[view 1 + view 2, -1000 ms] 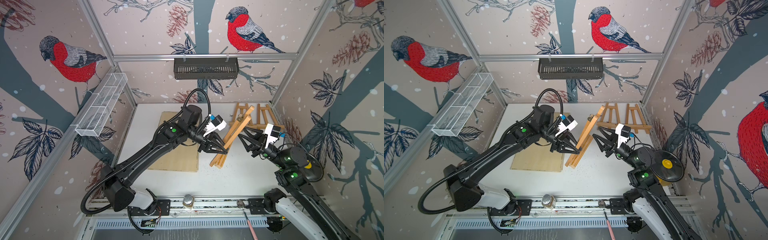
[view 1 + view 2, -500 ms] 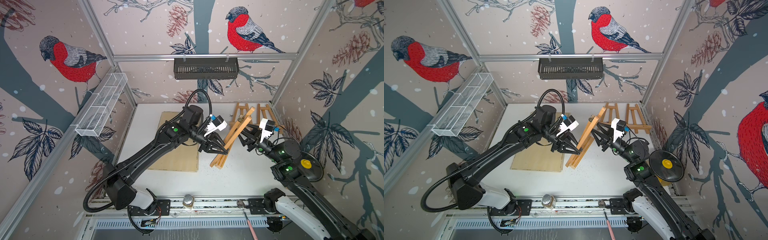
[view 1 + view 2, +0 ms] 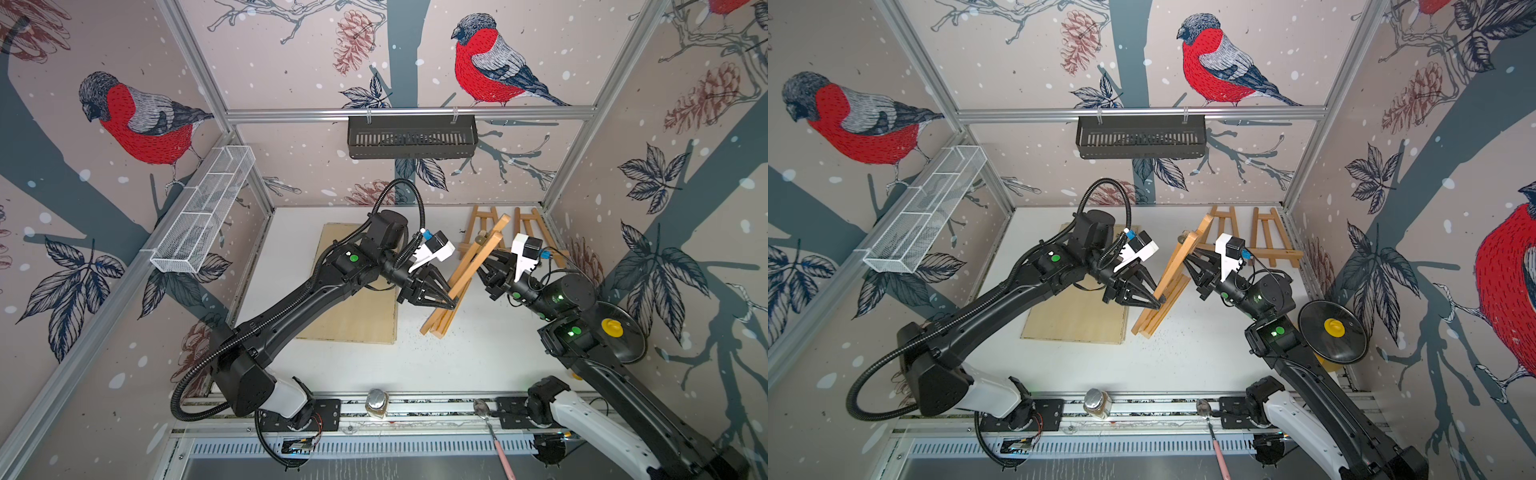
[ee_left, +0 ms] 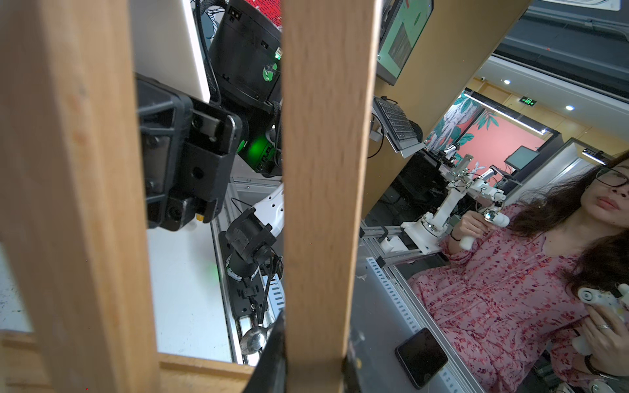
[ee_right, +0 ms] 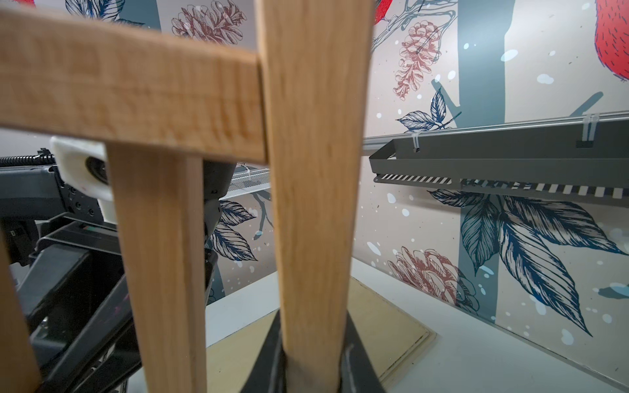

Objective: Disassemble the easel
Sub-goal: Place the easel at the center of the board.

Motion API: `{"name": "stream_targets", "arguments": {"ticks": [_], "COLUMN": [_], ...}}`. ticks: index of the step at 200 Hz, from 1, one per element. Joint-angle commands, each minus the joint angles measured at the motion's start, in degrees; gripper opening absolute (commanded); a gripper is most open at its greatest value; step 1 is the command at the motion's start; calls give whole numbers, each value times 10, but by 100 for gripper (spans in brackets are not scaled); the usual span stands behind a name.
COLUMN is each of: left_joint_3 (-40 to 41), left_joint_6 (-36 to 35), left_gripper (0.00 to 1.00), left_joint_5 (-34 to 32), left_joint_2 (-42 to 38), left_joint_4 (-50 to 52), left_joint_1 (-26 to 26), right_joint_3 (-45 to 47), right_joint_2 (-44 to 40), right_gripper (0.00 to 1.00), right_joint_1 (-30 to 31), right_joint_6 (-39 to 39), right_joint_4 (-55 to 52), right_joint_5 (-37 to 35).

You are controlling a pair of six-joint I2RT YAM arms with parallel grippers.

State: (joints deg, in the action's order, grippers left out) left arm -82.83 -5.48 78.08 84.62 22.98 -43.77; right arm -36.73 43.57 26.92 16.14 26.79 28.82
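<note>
In both top views the easel (image 3: 466, 272) stands tilted above the white table (image 3: 478, 361), its top leaning toward the back wall and its lower end down by the right edge of the wooden board (image 3: 357, 316); whether its feet touch the table cannot be told. The left gripper (image 3: 451, 301) reaches in from the board side and pinches a slat low on the frame, while the right gripper (image 3: 482, 269) comes from the opposite side and meets the frame higher up, its jaws drawn in against the wood. Two more easels (image 3: 528, 226) lie flat at the back of the table, just behind the held one. In the left wrist view a slat of the easel (image 4: 326, 170) runs straight out from the left gripper (image 4: 313, 372), with a dark finger (image 4: 272, 357) pressed to each side of it, so the pincer is clamped on the wood. In the right wrist view another slat (image 5: 316, 170) rises from the right gripper (image 5: 313, 376), the fingers (image 5: 269, 354) flanking it and touching both faces; a crossbar (image 5: 136, 85) joins this slat, and the board (image 5: 391, 333) lies on the table below
</note>
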Motion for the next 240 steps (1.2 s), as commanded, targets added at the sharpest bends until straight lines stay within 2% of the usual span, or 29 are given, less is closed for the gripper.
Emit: {"name": "stream_targets", "arguments": {"ticks": [1, 20, 41, 64, 106, 131, 157, 219, 240], "left_joint_3": [-15, -27, -35, -36, -28, -18, 5, 54, 27], "left_joint_6": [-29, -32, -34, -20, 21, 84, 115, 106, 110], "left_gripper": [39, 58, 68, 72, 73, 72, 74, 73, 73], "left_joint_5": [-19, -62, -101, -167, -435, -595, -699, -789, -767], "left_joint_2": [5, 8, 3, -14, -72, -114, -144, -146, -132], "left_joint_4": [3, 29, 48, 67, 121, 135, 133, 82, 69], "left_joint_1": [0, 3, 12, 37, 70, 108, 138, 202, 232], "right_joint_3": [-15, -32, -54, -73, -141, -181, -218, -332, -382], "right_joint_2": [-5, -6, -5, -1, 47, 112, 209, 431, 501], "right_gripper": [15, 13, 11, 10, 10, 10, 9, 9, 8], "right_joint_1": [2, 2, 2, 1, 1, 0, 2, 4, 4], "right_joint_6": [-4, -13, -19, -21, -21, -18, -20, -46, -45], "right_joint_4": [4, -33, -80, -126, -252, -310, -350, -392, -416], "right_joint_5": [-20, -50, -104, -184, -299, -340, -361, -399, -391]}}
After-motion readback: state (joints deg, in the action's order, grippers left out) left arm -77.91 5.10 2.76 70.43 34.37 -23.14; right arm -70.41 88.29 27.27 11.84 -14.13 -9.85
